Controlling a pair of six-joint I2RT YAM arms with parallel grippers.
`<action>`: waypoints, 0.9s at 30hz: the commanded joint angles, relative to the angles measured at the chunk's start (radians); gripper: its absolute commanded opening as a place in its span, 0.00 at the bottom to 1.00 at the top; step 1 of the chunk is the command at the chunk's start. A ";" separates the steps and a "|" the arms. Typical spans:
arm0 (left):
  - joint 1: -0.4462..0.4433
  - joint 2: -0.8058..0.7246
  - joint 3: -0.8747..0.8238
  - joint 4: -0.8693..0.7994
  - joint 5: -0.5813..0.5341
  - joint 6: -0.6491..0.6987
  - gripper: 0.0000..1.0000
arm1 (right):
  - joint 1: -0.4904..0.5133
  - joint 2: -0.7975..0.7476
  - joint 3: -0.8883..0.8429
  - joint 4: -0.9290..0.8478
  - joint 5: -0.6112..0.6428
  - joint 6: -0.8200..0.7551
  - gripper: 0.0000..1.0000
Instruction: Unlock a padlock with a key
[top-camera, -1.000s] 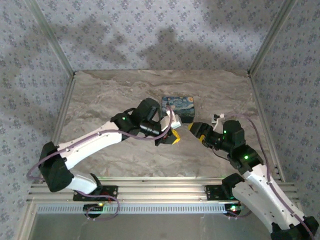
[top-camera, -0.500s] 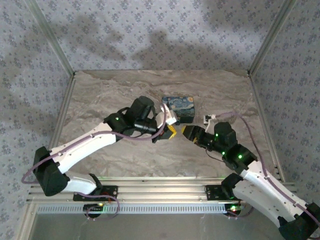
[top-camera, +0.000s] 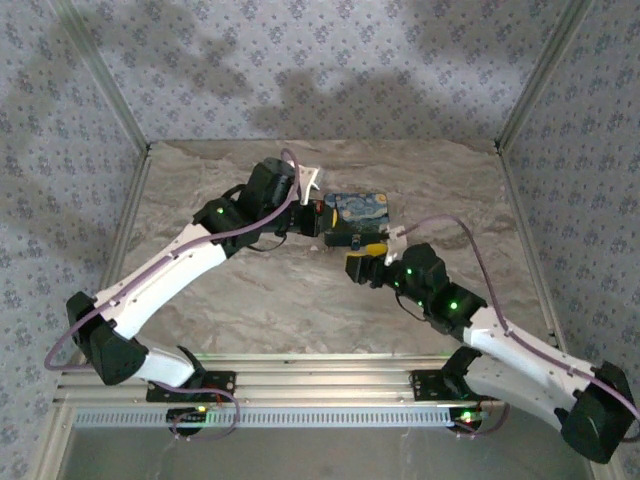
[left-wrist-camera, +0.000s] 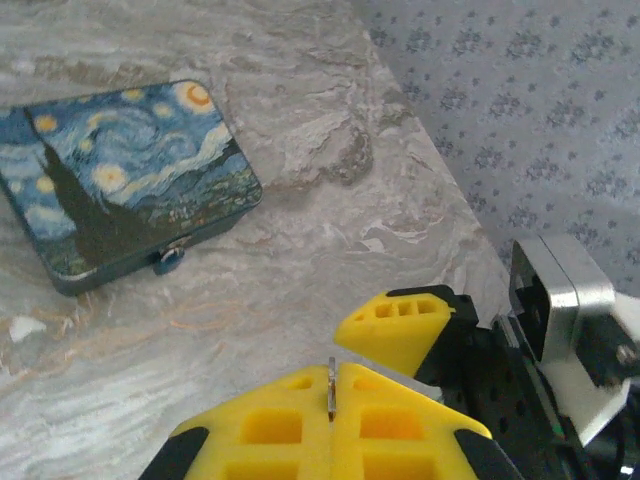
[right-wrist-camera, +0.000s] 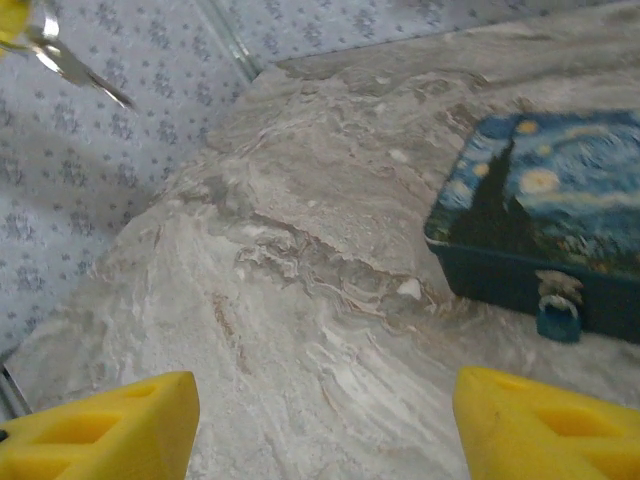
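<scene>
Padlock (right-wrist-camera: 558, 318), small and blue, hangs on the front latch of the painted box (right-wrist-camera: 540, 200) on the desk (right-wrist-camera: 300, 300). Since half a second ago, the left gripper (left-wrist-camera: 332, 374) has swung from the box's front to its left side, fingers clenched on the key (right-wrist-camera: 70, 62). The right gripper (top-camera: 362, 256), fingers spread wide, has edged left and is held well above the desk before the box front.

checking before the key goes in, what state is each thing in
box: lid shut
padlock: hanging on box latch, looks shut
left gripper: shut on key
key: held in the air, not in padlock
right gripper: open, empty
</scene>
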 joint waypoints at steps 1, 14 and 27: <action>0.000 -0.003 0.059 -0.046 -0.021 -0.122 0.00 | 0.007 0.047 0.086 0.135 -0.062 -0.184 0.69; -0.001 0.003 0.099 -0.105 0.032 -0.154 0.00 | 0.062 0.172 0.168 0.237 -0.074 -0.360 0.61; -0.001 -0.061 0.047 -0.116 0.049 -0.163 0.00 | 0.063 0.203 0.187 0.270 -0.086 -0.422 0.35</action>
